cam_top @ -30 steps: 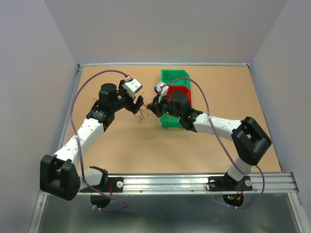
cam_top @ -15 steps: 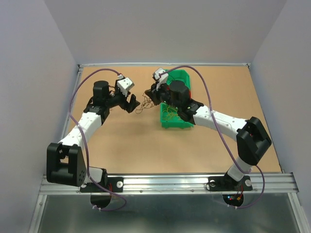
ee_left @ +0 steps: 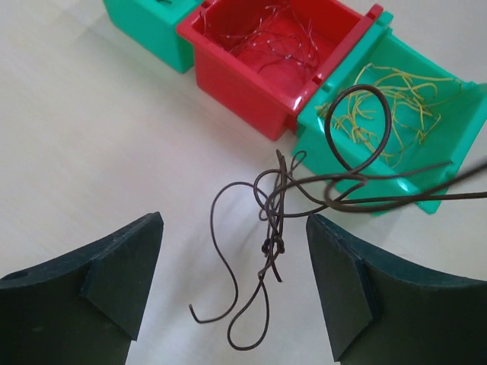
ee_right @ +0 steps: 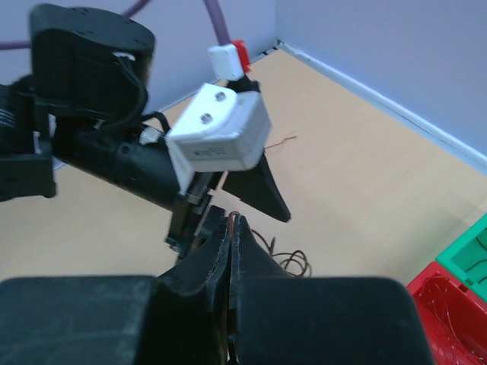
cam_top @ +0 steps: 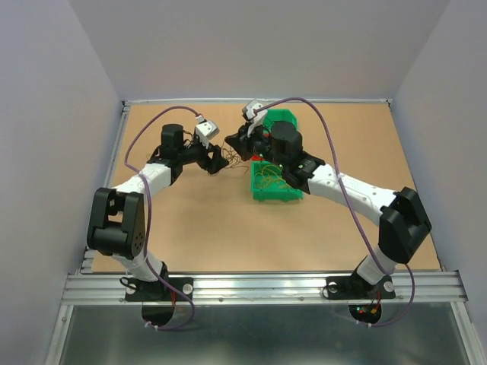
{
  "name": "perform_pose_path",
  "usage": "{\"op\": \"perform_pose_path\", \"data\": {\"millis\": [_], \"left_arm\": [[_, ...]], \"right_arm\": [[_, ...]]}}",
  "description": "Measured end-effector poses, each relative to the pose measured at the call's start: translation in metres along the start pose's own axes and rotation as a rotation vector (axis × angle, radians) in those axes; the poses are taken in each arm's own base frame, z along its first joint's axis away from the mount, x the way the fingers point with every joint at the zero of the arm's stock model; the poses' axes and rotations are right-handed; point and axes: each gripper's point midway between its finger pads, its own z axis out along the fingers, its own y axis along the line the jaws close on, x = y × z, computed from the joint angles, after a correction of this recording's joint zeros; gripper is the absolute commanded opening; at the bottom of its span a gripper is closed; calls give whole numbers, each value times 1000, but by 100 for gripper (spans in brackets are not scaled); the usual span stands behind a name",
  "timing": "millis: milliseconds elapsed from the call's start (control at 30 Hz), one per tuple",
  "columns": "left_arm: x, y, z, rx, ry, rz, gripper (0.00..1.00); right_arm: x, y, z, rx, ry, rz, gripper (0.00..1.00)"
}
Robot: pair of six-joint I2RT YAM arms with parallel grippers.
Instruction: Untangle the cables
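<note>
**Dark bundle: separation step, left grip pending**

The dark cables (ee_left: 272,242) are seen as a knotted cluster hung just above the table (ee_left: 91,137), between the fingers of the left gripper (ee_left: 234,228), which is spread wide and grasping nothing. In the left wrist view, two strands are drawn out straight toward 3 o'clock and off frame. The right gripper (ee_right: 230,228) is clenched. A thin strand shows at its tip, so those strands are judged to be pinched there.

Reddish cables (ee_left: 274,38) are sorted in the red bin (ee_left: 243,91) at 12 o'clock, and yellow cables (ee_left: 396,106) in the green bin (ee_left: 319,144) at 2 o'clock.

Step judged: dark strands being pulled apart, late in the task.

Next move: left jaws to be closed on one loop below the knot, then drawn toward 9 o'clock, away from the right grip.

Risk: the knot is tightened if several strands are caught.
</note>
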Motion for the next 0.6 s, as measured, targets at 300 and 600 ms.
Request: {"op": "perform_pose_path", "data": {"millis": [300, 600], "left_arm": [[1, -8, 36, 38, 26, 2, 38], [-24, 9, 22, -16, -1, -31, 0]], "right_arm": [[-48, 2, -12, 14, -106, -3, 1], [-64, -19, -14, 70, -134, -20, 1]]}}
